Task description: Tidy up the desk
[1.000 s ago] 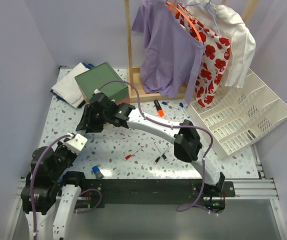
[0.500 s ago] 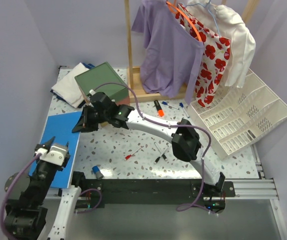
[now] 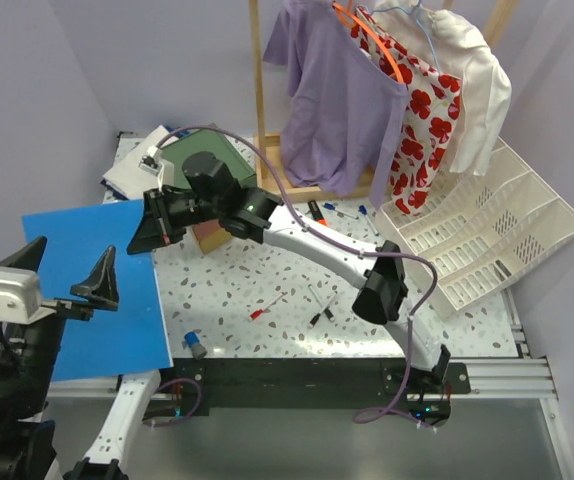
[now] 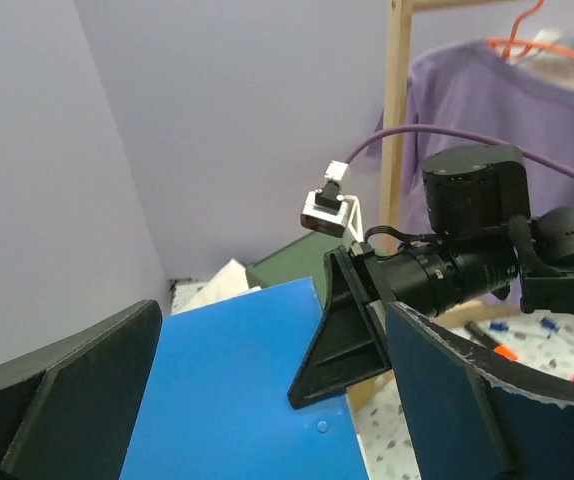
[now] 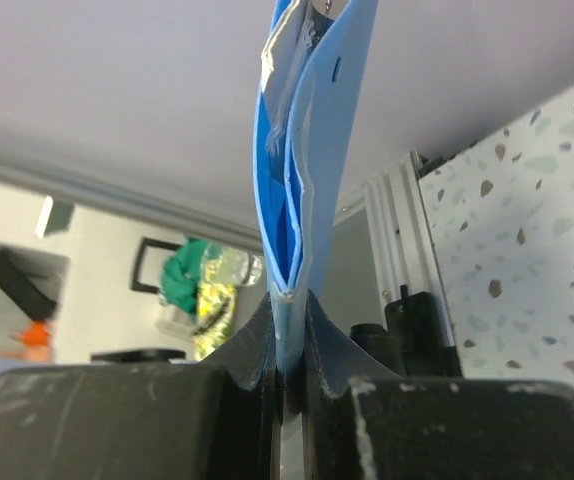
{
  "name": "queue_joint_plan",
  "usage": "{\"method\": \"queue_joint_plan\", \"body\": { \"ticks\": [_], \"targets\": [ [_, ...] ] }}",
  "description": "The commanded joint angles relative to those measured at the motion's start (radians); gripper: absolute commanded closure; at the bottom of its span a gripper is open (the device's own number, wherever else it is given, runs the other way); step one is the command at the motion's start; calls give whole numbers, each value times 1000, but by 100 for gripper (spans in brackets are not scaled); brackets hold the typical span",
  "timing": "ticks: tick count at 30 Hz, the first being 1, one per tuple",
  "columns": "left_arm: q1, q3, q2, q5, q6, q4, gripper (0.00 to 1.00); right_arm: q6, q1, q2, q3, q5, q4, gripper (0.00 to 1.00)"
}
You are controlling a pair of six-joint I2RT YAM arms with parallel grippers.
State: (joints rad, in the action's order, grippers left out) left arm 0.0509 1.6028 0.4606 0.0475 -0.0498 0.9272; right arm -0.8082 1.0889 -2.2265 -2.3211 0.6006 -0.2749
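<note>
A blue folder [image 3: 92, 290] hangs lifted over the left side of the desk [image 3: 267, 270], past its left edge. My right gripper [image 3: 152, 228] is shut on the folder's far right edge; the right wrist view shows the folder [image 5: 312, 150] pinched edge-on between the jaws [image 5: 287, 310]. My left gripper [image 3: 62, 270] is raised high above the near left corner, wide open and empty. In the left wrist view the folder [image 4: 217, 390] lies below and between my spread fingers [image 4: 267, 420], with a right fingertip [image 4: 342, 345] on its corner.
Behind the right gripper are a green box [image 3: 215, 155], folded white cloth [image 3: 127, 178] and a tan block [image 3: 210, 236]. A wooden rack with a purple shirt [image 3: 342, 100] stands at the back; a white slotted tray [image 3: 477, 235] leans at right. Pens [image 3: 317, 305], an orange marker [image 3: 317, 215] and a blue-capped item [image 3: 195, 345] lie scattered.
The left gripper opened wide, let go of the folder and rose towards the camera. The right gripper shut on the folder's edge and lifted it up and to the left.
</note>
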Motion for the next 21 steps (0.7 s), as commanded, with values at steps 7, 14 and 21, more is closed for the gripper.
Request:
{"method": "queue_joint_plan", "body": {
  "ticks": [7,14,21],
  "targets": [
    [1,-40,-20,-22,200,-270,0,599,-124,327,-103,178,-225,100],
    [0,-233,-39,233,277,-517,0,996,-336,583,89,459,-481,100],
    [1,-617,-45,670,269,-1000,0,1518,-408,840,267,222,-868,100]
  ]
}}
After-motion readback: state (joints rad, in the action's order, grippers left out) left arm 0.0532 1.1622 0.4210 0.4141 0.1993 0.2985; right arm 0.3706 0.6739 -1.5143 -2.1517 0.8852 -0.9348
